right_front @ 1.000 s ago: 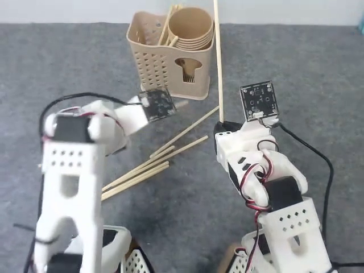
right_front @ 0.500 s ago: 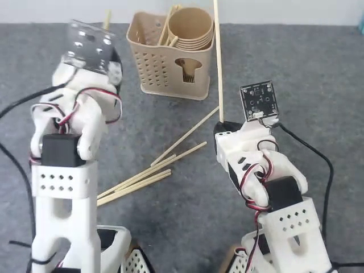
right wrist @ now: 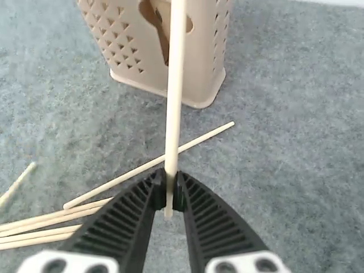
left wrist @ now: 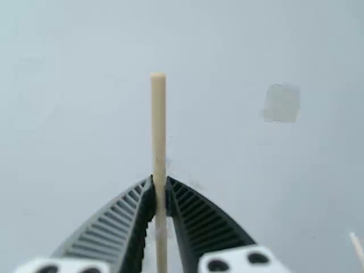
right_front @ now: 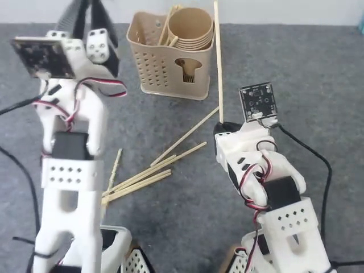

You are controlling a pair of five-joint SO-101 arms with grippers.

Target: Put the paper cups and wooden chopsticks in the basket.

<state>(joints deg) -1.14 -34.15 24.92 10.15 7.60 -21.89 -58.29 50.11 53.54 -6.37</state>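
Ahead of right gripper [right wrist: 169, 177], clenched on upright chopstick [right wrist: 175, 85]: loose chopsticks [right wrist: 205, 137], then basket [right wrist: 206, 57]. Left gripper [left wrist: 160, 183] clenches second chopstick [left wrist: 158, 125].

Chopstick [right wrist: 174, 85] in gripper [right wrist: 168, 190], basket [right wrist: 165, 45] beyond

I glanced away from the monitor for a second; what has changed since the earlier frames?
The left gripper rose from low beside the basket to high above the table, shut on a chopstick. The right gripper kept holding its upright chopstick without moving; basket and paper cups stayed put.
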